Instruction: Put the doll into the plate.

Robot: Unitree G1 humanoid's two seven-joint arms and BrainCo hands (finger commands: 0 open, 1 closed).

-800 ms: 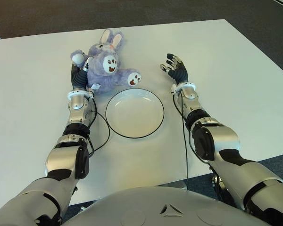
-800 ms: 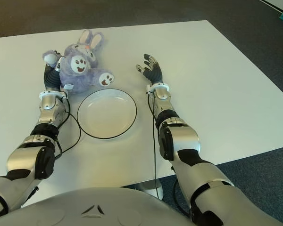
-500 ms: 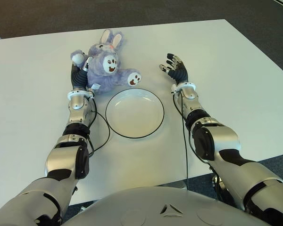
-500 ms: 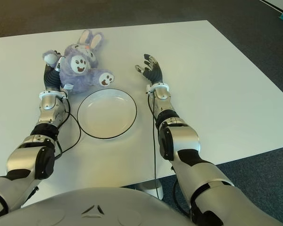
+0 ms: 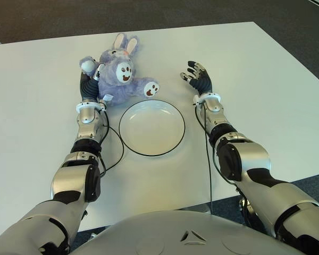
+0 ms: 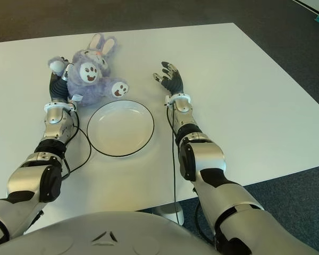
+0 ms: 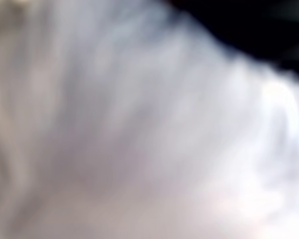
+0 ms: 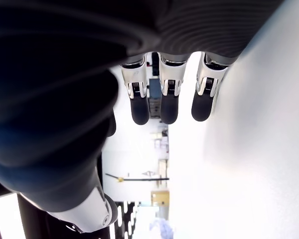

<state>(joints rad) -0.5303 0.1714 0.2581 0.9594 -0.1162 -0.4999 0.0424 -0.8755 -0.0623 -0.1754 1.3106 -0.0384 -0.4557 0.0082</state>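
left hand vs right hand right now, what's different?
The left hand is against the purple doll, its fingers hidden behind the plush; the right hand touches nothing. The right hand's fingers are spread open. The left is left of the plate, the right beyond its right side. Both reach forward over the white table.

My arms: silver shells w/ black joints, thin black cables (more than one per forearm). Left hand [image 5: 88, 85] & right hand [image 5: 198, 78]: black fingers, silver knuckles.

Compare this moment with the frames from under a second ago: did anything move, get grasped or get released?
Nothing visibly changed. The left robot hand stays against the doll just beyond the plate, which holds nothing. The right robot hand stays open, on the plate's right.
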